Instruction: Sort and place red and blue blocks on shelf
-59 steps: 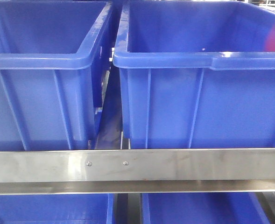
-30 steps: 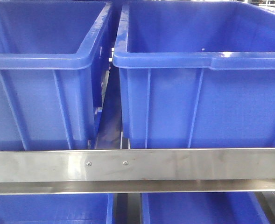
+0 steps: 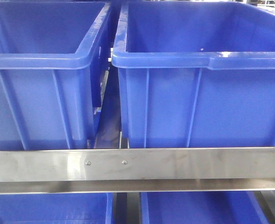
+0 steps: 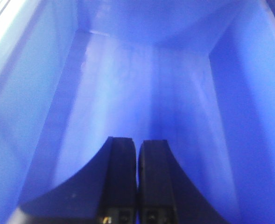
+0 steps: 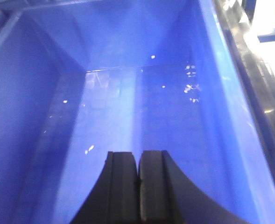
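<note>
The shelf's flat steel front rail (image 3: 184, 164) with two small screws crosses the front view. No red or blue block shows in any view. My left gripper (image 4: 137, 142) is shut and empty, pointing into a blue bin (image 4: 128, 84). My right gripper (image 5: 138, 155) is shut and empty, pointing into another blue bin (image 5: 128, 102) whose floor is bare. Neither gripper shows in the front view.
Two large blue plastic bins stand side by side on the shelf, left (image 3: 39, 60) and right (image 3: 202, 60), with a narrow gap (image 3: 108, 121) between them. More blue bins (image 3: 198, 207) sit on the level below. A steel surface (image 5: 263, 93) lies right of the right bin.
A red blur at the right edge of the right bin two seconds ago is gone. The front view has shifted very slightly.
</note>
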Robot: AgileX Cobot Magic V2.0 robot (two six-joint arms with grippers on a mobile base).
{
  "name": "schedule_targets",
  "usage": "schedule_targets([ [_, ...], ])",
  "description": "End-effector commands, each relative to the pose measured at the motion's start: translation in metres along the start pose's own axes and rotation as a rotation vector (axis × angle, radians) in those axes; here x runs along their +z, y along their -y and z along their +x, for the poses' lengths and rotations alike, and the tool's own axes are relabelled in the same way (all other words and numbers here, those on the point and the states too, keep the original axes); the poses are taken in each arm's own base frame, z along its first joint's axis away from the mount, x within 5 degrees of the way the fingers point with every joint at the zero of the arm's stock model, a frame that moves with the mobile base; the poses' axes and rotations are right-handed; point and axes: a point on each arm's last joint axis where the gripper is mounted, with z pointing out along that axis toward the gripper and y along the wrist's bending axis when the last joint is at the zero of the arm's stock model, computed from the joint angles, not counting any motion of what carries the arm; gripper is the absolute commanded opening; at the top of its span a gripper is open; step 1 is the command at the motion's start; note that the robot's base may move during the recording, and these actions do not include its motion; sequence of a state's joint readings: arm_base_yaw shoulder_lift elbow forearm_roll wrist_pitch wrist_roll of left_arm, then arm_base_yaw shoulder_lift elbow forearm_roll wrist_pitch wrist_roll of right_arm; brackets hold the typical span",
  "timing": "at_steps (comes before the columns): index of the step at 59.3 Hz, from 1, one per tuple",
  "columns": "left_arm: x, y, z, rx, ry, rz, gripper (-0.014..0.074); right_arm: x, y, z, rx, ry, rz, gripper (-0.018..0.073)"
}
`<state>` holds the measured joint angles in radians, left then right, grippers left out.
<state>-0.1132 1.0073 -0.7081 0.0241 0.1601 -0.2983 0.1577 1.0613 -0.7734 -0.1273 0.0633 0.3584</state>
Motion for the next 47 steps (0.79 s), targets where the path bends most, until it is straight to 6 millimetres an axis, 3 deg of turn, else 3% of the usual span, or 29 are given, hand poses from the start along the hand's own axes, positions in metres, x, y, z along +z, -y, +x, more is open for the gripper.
schedule_targets([
  [1,-0.017,0.004,-0.008,-0.009,0.124,0.045,0.0127,-0.020,-0.003,-0.012,-0.027,0.117,-0.032,0.0069],
  [28,-0.052,-0.008,0.033,-0.009,0.175,0.061,0.0127,-0.072,0.010,0.042,-0.066,0.126,-0.032,0.0069],
  [47,-0.053,-0.009,0.036,-0.009,0.168,0.059,0.0127,-0.077,0.011,0.046,-0.066,0.136,-0.034,0.0069],
])
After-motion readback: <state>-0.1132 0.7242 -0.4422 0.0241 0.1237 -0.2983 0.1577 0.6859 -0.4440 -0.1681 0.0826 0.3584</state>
